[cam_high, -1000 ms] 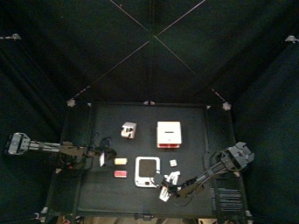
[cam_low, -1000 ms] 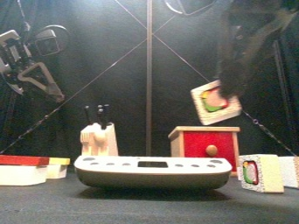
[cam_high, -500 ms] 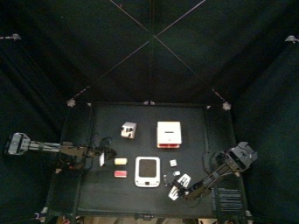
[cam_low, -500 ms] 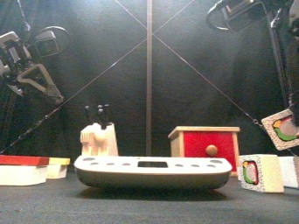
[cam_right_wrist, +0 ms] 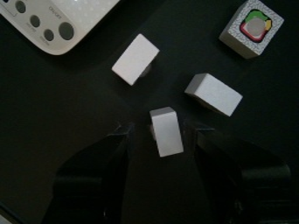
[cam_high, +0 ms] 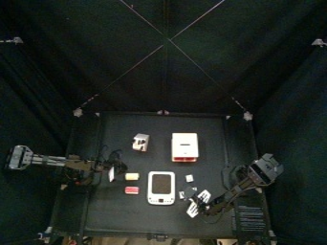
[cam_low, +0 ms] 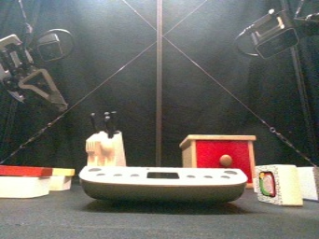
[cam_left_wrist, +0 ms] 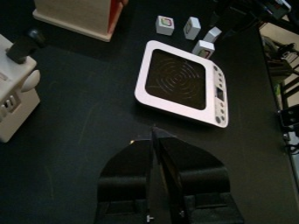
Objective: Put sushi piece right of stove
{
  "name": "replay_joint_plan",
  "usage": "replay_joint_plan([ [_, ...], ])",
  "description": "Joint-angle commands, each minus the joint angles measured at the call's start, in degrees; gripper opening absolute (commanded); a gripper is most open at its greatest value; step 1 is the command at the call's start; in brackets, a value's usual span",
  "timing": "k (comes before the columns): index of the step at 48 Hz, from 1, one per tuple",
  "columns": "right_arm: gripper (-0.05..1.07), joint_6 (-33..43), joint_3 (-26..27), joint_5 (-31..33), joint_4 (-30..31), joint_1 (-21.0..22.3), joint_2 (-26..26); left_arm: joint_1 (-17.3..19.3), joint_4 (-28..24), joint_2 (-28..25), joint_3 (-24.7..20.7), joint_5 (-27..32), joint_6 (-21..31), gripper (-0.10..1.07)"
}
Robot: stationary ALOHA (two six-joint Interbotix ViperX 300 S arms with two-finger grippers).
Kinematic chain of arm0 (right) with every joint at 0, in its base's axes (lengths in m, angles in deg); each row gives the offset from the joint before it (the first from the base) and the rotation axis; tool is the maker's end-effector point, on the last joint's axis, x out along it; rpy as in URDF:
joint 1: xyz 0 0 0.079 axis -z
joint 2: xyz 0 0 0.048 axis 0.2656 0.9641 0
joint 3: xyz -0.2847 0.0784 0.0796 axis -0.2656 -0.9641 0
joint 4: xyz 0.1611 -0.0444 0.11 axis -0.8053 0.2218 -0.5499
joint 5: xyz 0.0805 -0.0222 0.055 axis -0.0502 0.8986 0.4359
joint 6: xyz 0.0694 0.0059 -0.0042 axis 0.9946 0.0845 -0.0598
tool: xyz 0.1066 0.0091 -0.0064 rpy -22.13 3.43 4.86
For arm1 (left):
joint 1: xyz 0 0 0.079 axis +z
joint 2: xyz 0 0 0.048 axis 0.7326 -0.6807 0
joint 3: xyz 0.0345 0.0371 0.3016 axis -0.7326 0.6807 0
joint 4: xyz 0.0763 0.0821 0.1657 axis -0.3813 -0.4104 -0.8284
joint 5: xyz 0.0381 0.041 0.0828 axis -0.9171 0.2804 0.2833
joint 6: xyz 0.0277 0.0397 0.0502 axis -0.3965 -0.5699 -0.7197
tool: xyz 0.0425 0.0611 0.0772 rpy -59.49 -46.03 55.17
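White sushi piece [cam_right_wrist: 165,131], earlier aloft, now lies right of stove [cam_high: 160,187].

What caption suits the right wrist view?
Open right gripper over a white block; sushi piece and stove corner beyond.

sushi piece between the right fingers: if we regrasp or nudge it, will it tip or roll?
Probably no rolling: the sushi piece looks like a flat-faced block. It seems rigid, likely a light toy, so a firm pinch should hold. Standing on a narrow face it may topple if pushed; the smooth sides could slip. Two similar blocks lie close by, so a nudge may bump them.
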Motion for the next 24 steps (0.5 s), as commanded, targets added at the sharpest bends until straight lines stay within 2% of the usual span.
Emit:
replay_joint_plan([
  [1, 0.84, 0.09, 0.79, 0.44, 0.0, 0.09, -2.2, 0.09, 0.0, -0.09, -0.7, -0.18, 0.0, 0.5],
  [24, 0.84, -0.53, 1.49, 0.53, -0.62, 0.09, -2.11, 0.09, 0.0, -0.09, -0.7, -0.18, 0.0, 0.5],
])
